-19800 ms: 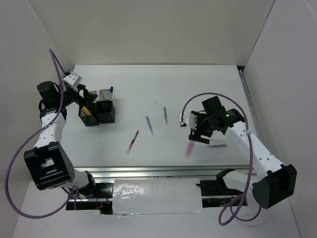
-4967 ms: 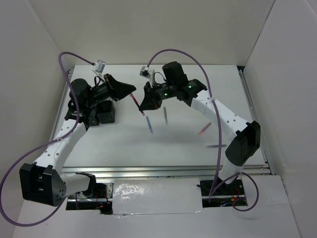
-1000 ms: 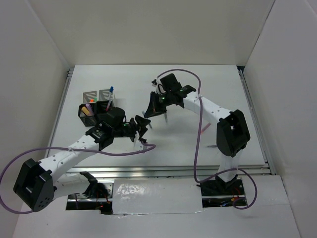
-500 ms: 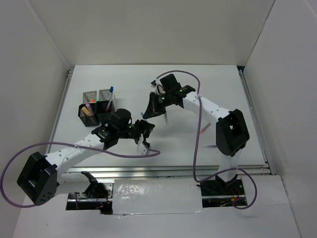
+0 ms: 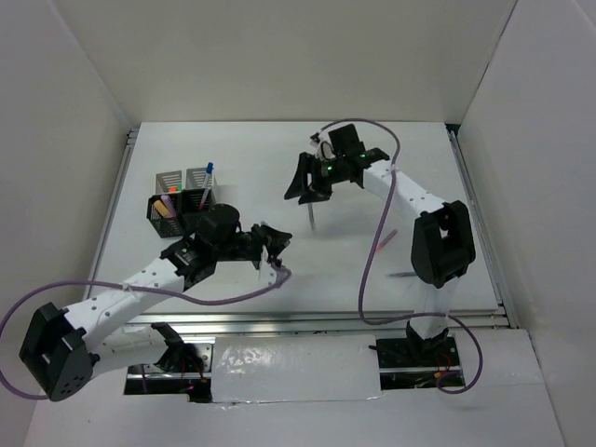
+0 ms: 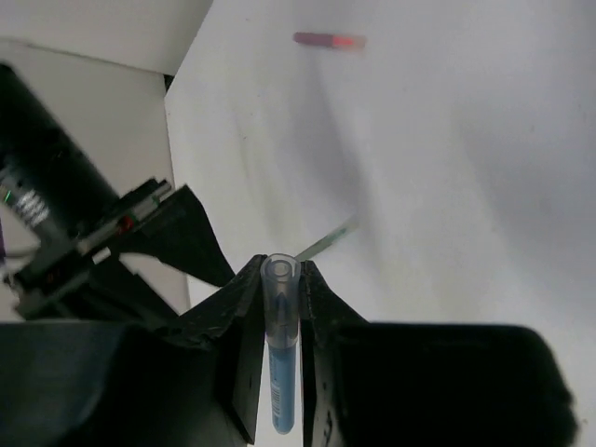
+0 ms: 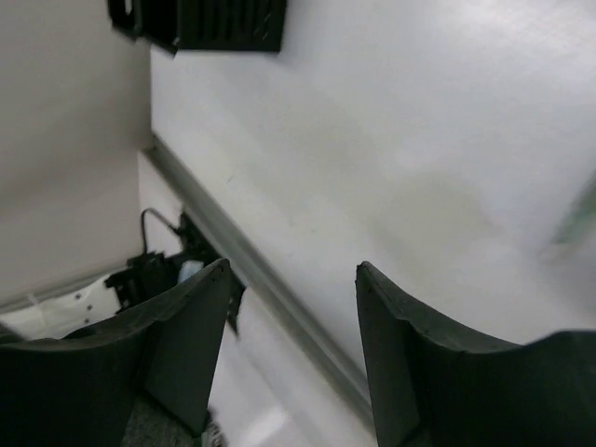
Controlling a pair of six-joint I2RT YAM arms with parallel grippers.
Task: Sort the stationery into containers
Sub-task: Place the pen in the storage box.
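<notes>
My left gripper (image 5: pixel 271 245) is clamped on a blue pen (image 6: pixel 280 365), fingers pressed to both sides of its barrel, the clear end poking out past the tips. It sits near the middle of the white table (image 5: pixel 242 158), with the cluster of mesh pen cups (image 5: pixel 182 199) well apart at its ten o'clock. Highlighters and a blue-capped pen (image 5: pixel 209 171) stand in those cups. My right gripper (image 7: pixel 293 346) is spread wide with nothing between its fingers, at one o'clock from the left one. A thin grey pen (image 5: pixel 311 217) lies just beside it at six o'clock, a pink highlighter (image 5: pixel 385 242) lies at its four o'clock, and another grey pen (image 5: pixel 407 274) lies beyond that
</notes>
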